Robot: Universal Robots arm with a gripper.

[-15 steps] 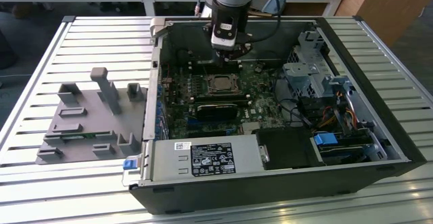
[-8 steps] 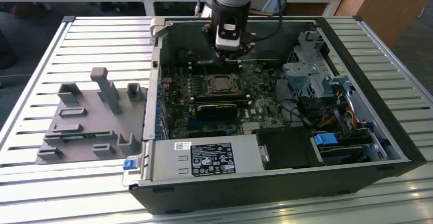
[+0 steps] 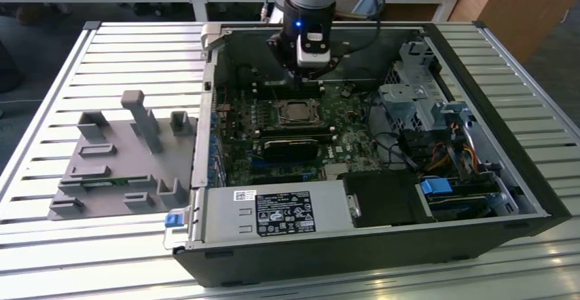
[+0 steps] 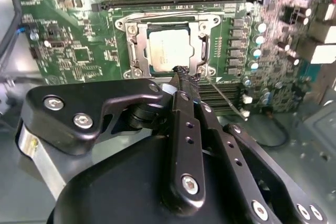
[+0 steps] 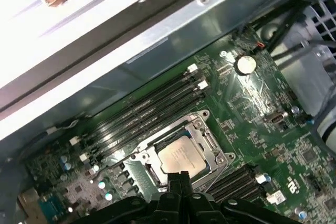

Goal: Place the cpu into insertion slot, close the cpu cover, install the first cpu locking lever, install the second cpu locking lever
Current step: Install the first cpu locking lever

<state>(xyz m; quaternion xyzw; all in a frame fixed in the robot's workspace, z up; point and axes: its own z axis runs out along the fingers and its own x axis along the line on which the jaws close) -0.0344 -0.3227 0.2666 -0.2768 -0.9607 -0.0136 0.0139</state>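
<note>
Exterior view first: where is the arm?

It reaches down from above into an open computer case (image 3: 363, 256) that lies on a slatted metal table (image 3: 54, 62). The gripper (image 3: 305, 79) hangs low over the green circuit board (image 3: 352, 123), at the edge of the insertion slot (image 3: 279, 115) that lies nearer the case's back wall. A grey fixture (image 3: 118, 157) sits on the table at the exterior view's left, well apart from the arm. A labelled silver box (image 3: 272, 212) fills the near corner of the case.

And the cpu?

The cpu (image 4: 168, 51) lies flat in the slot, dull silver top up. The cpu cover (image 4: 137, 51) is down over it. Its frame runs round the chip, and the chip shows through the window. Both wrist views show it that way.

How do the jaws stand?

Pressed together, narrow, with nothing visible between them. In the second wrist view the tips sit right at the rim of the slot, just beside one corner of the cover. Whether they touch the metal there I cannot tell.

Anything about the levers?

In the second wrist view a thin metal lever (image 4: 227, 97) slants out from that same corner, away from the slot and across the long dark slots (image 4: 226, 90) next to it. I cannot tell whether the other one is latched.
</note>
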